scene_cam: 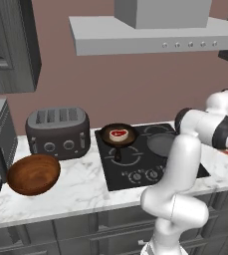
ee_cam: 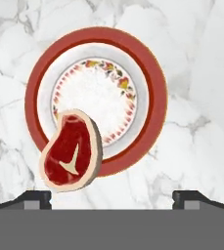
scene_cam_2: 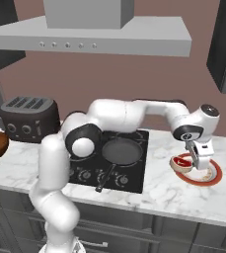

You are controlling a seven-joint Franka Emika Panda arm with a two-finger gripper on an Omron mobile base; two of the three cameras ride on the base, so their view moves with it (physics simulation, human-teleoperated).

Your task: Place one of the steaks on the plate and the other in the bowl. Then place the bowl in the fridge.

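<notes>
The marble counter (scene_cam: pixel 80 187) carries a black cooktop (scene_cam: pixel 135 162) and a dark toaster (scene_cam: pixel 58 132). The wooden bowl (scene_cam: pixel 33 174) sits in front of the toaster, near the counter's left end. The plate (ee_cam: pixel 96 97) lies right of the cooktop, one steak (ee_cam: pixel 70 150) overlapping its rim. The other steak (scene_cam: pixel 118 133) rests in a small pan (scene_cam: pixel 118 137). Above the plate, the gripper (scene_cam_2: pixel 199 163) stands with its fingers spread wide, holding nothing.
</notes>
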